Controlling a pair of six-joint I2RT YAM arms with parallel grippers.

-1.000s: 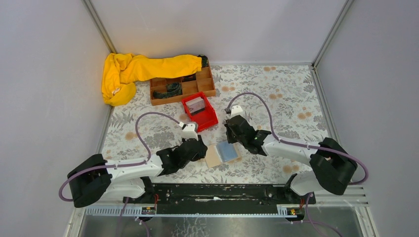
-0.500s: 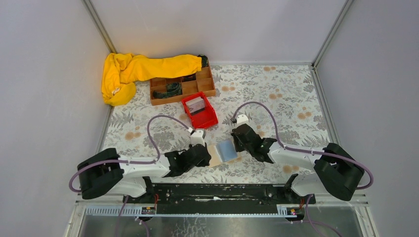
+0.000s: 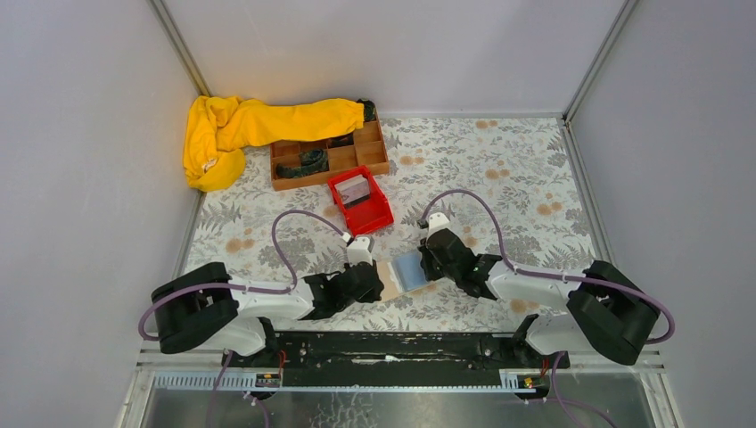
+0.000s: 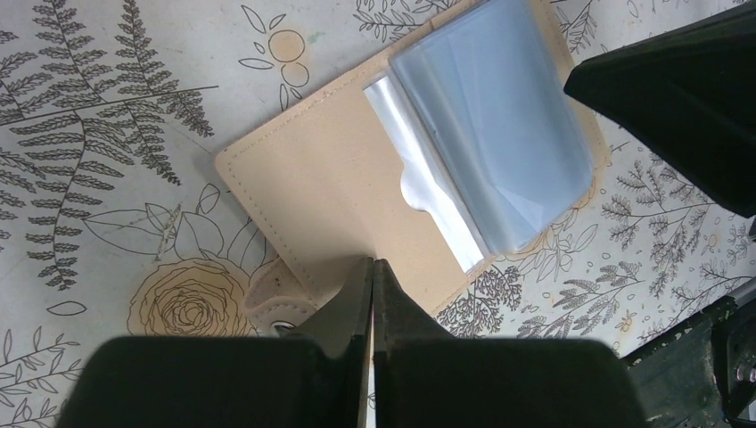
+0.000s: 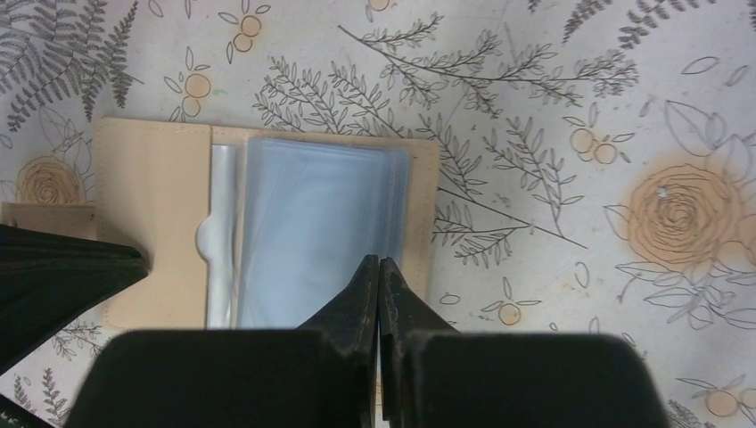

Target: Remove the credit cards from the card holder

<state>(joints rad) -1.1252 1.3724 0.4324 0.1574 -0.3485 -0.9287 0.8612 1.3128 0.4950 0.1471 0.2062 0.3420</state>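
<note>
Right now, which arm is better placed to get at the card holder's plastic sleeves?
Right, probably. The right gripper, shut, points onto the clear sleeves of the open card holder. The left gripper, also shut, sits at its bare tan half.

Card holder (image 4: 312, 187) lies open & flat, tan inside up.

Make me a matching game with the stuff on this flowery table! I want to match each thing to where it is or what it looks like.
Things:
1. card holder
2. red bin
3. yellow cloth
4. wooden tray

Clues:
A. brown, split into compartments
B. lying open, beige inside facing up
C. heaped in the far left corner
D. sitting between the tray and the card holder

Pairs: 1-B, 2-D, 3-C, 4-A
</note>
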